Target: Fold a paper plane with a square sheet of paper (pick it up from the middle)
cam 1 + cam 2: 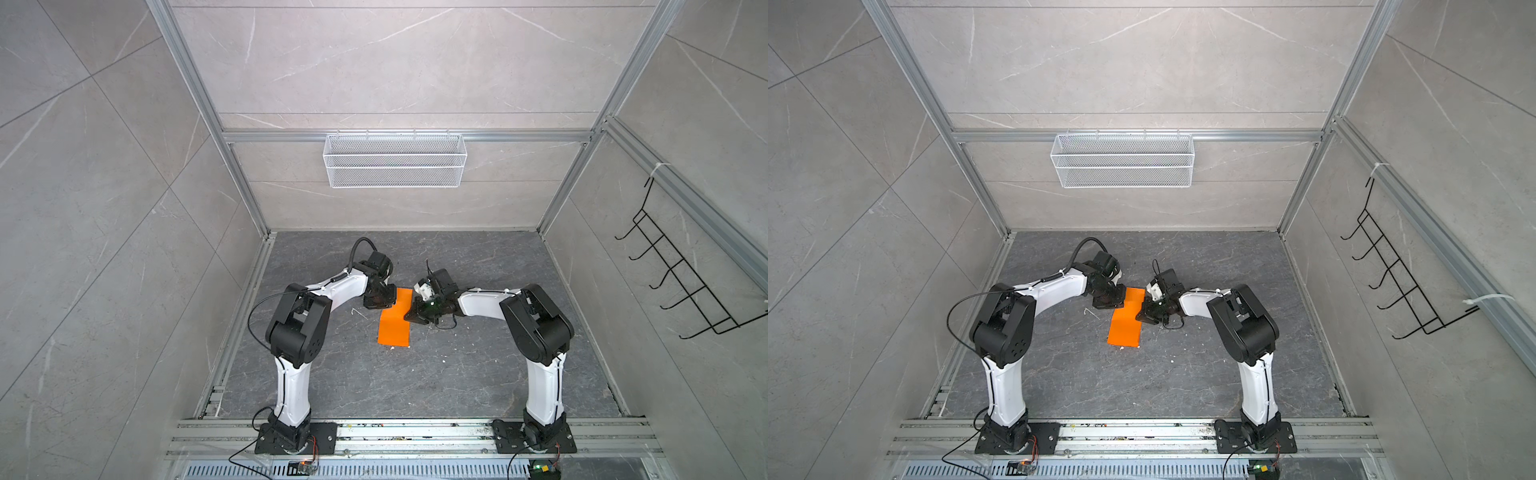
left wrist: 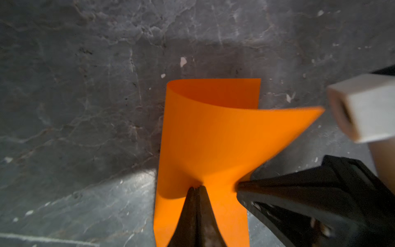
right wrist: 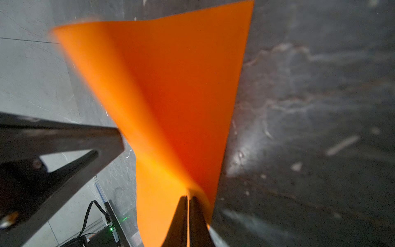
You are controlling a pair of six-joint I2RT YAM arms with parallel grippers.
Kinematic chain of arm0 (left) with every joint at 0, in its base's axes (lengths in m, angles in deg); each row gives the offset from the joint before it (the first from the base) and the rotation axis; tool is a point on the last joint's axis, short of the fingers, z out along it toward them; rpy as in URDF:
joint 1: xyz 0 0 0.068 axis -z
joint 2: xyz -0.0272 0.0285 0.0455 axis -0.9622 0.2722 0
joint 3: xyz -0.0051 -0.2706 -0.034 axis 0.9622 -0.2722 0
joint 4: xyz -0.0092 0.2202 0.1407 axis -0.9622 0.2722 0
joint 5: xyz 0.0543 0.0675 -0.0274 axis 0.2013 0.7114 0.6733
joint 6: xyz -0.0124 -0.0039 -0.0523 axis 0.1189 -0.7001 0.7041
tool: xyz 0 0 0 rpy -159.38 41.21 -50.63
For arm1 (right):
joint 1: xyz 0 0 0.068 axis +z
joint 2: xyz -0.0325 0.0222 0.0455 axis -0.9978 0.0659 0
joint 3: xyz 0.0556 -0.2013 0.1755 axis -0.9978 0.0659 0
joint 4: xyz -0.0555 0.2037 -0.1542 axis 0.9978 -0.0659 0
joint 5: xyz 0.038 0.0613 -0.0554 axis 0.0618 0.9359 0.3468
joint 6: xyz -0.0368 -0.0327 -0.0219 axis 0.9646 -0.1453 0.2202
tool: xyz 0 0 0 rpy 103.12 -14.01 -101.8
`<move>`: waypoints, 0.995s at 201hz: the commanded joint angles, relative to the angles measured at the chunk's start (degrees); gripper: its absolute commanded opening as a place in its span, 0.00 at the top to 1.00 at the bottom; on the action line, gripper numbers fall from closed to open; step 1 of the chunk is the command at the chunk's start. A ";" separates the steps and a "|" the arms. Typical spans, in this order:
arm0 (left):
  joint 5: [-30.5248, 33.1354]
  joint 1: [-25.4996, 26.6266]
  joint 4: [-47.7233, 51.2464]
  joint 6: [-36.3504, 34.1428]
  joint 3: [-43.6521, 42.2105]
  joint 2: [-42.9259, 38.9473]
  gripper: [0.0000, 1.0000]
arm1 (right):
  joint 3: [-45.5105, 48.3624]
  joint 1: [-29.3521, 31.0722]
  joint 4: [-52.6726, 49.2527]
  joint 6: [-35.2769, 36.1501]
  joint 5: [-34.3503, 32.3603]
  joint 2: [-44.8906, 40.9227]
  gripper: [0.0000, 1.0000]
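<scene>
Both top views: stereo pair high above the arms' base rail [image 1: 415, 432], tilted steeply down twd the back wall [image 1: 395, 62] and its white mesh basket [image 1: 395, 160]; wide, distant, near-identical, whole cell in frame. Left wrist cam: close behind the left gripper [image 2: 197, 189], looking along its tips at the orange sheet of paper [image 2: 209, 139]. Right wrist cam: equally close behind the right gripper [image 3: 189, 197], facing the same sheet from the opp. side. All four share that sheet; each wrist view catches the other arm's gripper.
</scene>
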 commanded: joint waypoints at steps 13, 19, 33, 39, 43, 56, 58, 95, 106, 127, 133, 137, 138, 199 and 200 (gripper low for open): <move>-3.81 -1.45 -1.82 -1.81 -0.27 1.12 1.00 | 1.68 0.01 -8.99 0.74 -9.58 4.58 0.90; -4.49 -1.73 -2.45 -1.77 -0.92 1.10 1.00 | 1.68 0.02 -8.99 0.69 -9.59 4.63 0.90; -6.18 -2.70 -3.70 -1.77 -2.35 1.12 1.00 | 1.78 0.02 -9.04 0.65 -9.68 4.61 0.90; -6.84 -3.09 -4.20 -1.80 -2.98 1.21 1.00 | 1.77 0.01 -9.05 0.61 -9.68 4.63 0.90; -7.30 -3.36 -4.58 -1.81 -3.39 1.14 1.00 | 1.77 0.02 -9.01 0.63 -9.71 4.63 0.90; -8.60 -4.24 -5.88 -1.68 -4.79 0.97 1.00 | 1.84 0.02 -8.95 0.56 -9.83 4.63 0.90; -8.76 -4.41 -6.13 -1.71 -5.00 1.00 1.00 | 1.85 0.02 -8.92 0.52 -9.87 4.63 0.90; -13.61 -7.42 -10.49 -2.49 -9.58 0.44 1.00 | 2.00 0.01 -9.16 0.63 -10.14 4.63 0.90; -14.81 -8.42 -11.46 -3.39 -10.79 0.10 1.00 | 2.10 0.01 -9.16 0.57 -10.12 4.72 0.90; -16.53 -10.64 -12.20 -4.45 -12.75 -0.90 0.98 | 2.05 0.01 -9.18 0.72 -10.14 4.65 0.90; -16.64 -11.11 -12.53 -4.81 -13.35 -1.47 0.97 | 2.13 -0.01 -9.29 0.74 -10.18 4.63 0.90; -16.67 -11.43 -12.71 -4.96 -13.81 -1.93 0.96 | 2.14 -0.04 -9.34 0.72 -10.20 4.63 0.90; -16.67 -11.52 -12.76 -5.01 -13.88 -2.07 0.96 | 2.14 -0.04 -9.34 0.72 -10.20 4.63 0.90; -23.51 -13.21 -16.95 -7.00 -15.99 -9.49 0.86 | 2.68 -0.01 -8.84 0.08 -9.87 4.63 0.90; -23.78 -13.16 -17.12 -6.95 -15.98 -9.54 0.86 | 2.72 0.01 -8.87 0.10 -9.86 4.63 0.90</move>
